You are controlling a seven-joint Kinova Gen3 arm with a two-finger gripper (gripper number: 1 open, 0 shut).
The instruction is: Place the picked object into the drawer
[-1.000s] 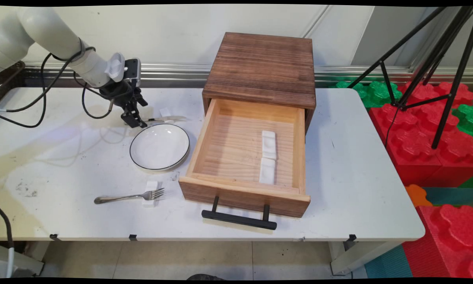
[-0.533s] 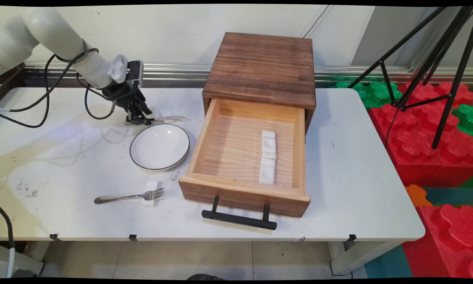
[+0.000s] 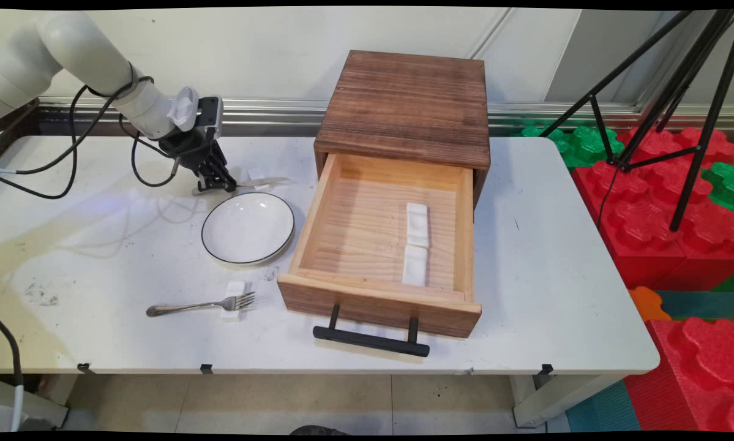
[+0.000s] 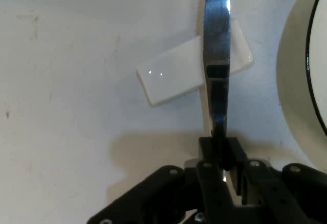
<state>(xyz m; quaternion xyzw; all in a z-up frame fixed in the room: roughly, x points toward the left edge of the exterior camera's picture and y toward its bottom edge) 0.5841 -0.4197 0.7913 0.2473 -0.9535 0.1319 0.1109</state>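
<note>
This looked like a robotics lab rather than a home: a white work table (image 3: pixel 556 245) stood against a plain panelled wall (image 3: pixel 269 49), a black tripod (image 3: pixel 679 110) rose at the right, and red and green foam blocks (image 3: pixel 666 226), probably oversized play bricks, were stacked on the floor beside it.

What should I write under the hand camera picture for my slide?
The gripper pinches a knife by its handle, over a small white rest beside a plate.
</note>
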